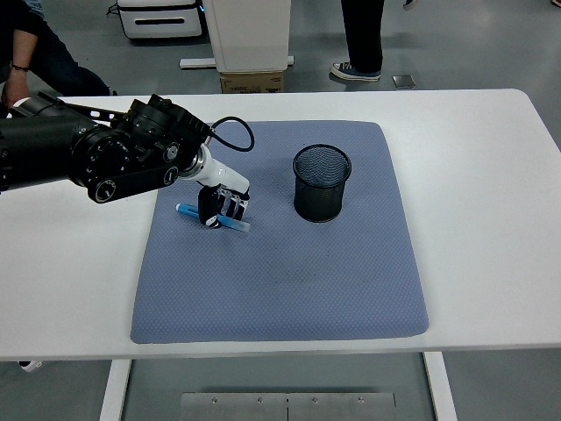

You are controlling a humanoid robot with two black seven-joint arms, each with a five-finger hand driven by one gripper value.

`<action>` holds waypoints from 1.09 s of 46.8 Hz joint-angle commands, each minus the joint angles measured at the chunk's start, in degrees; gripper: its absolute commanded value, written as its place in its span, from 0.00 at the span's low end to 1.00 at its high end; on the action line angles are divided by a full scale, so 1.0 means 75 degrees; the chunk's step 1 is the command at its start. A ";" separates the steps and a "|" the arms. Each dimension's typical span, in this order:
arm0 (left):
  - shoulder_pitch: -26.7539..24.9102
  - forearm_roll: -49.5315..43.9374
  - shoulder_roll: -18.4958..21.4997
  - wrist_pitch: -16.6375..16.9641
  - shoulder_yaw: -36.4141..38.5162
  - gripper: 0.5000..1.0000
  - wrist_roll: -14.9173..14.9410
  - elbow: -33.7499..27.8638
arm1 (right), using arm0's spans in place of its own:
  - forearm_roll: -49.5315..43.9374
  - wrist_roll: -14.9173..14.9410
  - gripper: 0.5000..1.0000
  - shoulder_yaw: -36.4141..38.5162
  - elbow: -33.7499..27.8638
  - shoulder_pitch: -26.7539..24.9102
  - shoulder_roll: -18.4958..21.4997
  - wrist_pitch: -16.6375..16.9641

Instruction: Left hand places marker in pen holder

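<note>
Reaching in from the left edge of the frame, my left arm (96,153) extends over the white table (491,175) to the upper-left part of the blue-grey mat (289,263). My left hand (219,206) is positioned low over the mat, fingers (231,207) curled narrowly around the marker (210,216). Marker is blue, lying nearly flat, one end projecting left of my hand and the other projecting lower right. Whether it is raised off the mat cannot be determined. Pen holder (322,182), black mesh, stands upright on the mat to the right of my hand, near the frame centre and clearly apart from the marker. A person's legs (359,35) and a seated person's arm (26,53) show along the top of the frame.
</note>
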 commanded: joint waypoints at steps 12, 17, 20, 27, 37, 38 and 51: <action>0.0037 0.0000 -0.0012 0.0118 0.0134 0.21 0.0000 0.0001 | 0.0000 0.0000 1.00 0.0000 0.0000 0.0000 0.0000 -0.0005; 0.0037 0.0000 -0.0012 0.0118 0.0134 0.21 0.0000 0.0001 | 0.0000 0.0000 1.00 0.0000 0.0000 0.0000 0.0000 0.0006; 0.0037 0.0000 -0.0024 0.0118 0.0134 0.19 0.0000 0.0025 | 0.0000 0.0000 1.00 0.0000 0.0000 0.0000 0.0000 0.0006; 0.0037 0.0000 -0.0024 0.0118 0.0134 0.14 0.0000 0.0060 | 0.0000 0.0000 1.00 0.0000 0.0000 0.0000 0.0000 0.0006; 0.0037 0.0000 -0.0024 0.0129 0.0146 0.13 0.0000 0.0130 | 0.0000 0.0000 1.00 0.0000 0.0000 0.0000 0.0000 -0.0005; 0.0026 0.0000 -0.0024 0.0118 0.0134 0.13 0.0000 0.0130 | 0.0000 0.0000 1.00 0.0000 0.0000 0.0000 0.0000 -0.0005; -0.0010 0.0000 -0.0012 0.0118 0.0134 0.12 0.0000 0.0212 | 0.0000 0.0000 1.00 0.0000 0.0000 0.0000 0.0000 0.0006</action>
